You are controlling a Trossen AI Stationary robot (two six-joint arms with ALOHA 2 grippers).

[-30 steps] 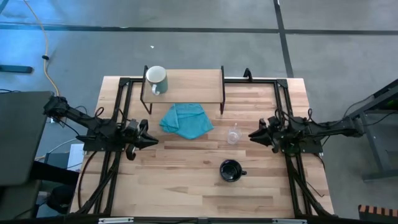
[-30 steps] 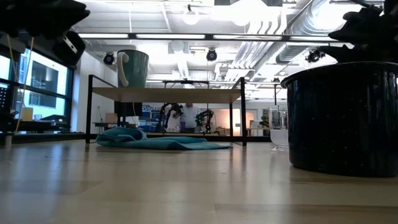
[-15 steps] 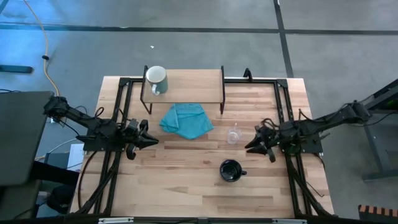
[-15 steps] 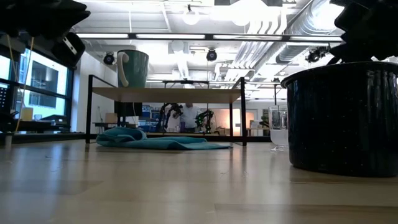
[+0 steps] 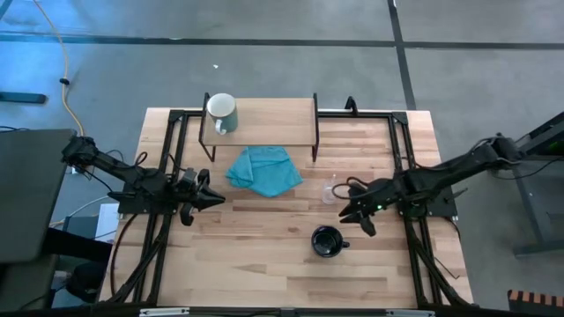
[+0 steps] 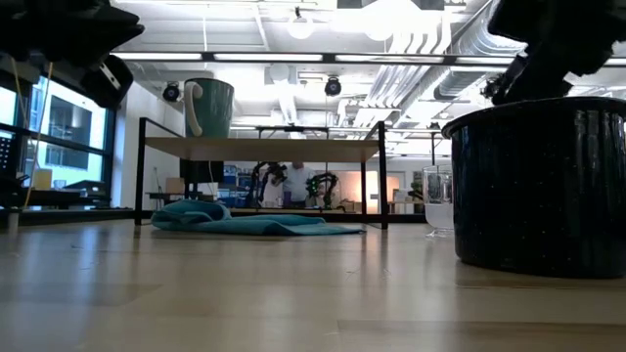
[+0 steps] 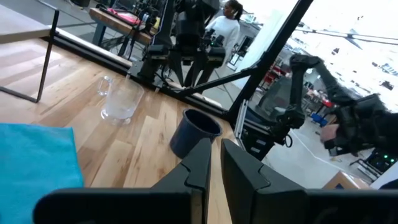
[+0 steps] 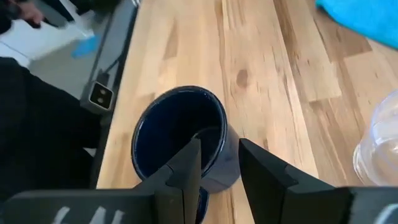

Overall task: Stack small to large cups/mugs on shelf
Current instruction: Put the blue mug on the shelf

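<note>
The black mug (image 5: 326,241) stands upright on the table at the near right; it also shows in the right wrist view (image 8: 180,140). My right gripper (image 5: 351,215) is open and hovers just right of and beyond it, tipped down toward its rim, touching nothing. The clear glass cup (image 5: 331,190) stands upright just beyond the gripper. The pale mug (image 5: 221,111) stands on the far left corner of the shelf (image 5: 273,119). My left gripper (image 5: 206,195) waits shut and empty at the table's left.
A teal cloth (image 5: 264,170) lies crumpled on the table in front of the shelf. Black metal frame rails (image 5: 401,150) run along both sides of the table. The glass cup (image 8: 380,149) stands close beside my right gripper's path.
My right gripper has gone toward the table's left and near edges, from beside the right rail to a spot close to the black mug, and has tipped downward. The mugs, the glass cup and the cloth have stayed where they were.
</note>
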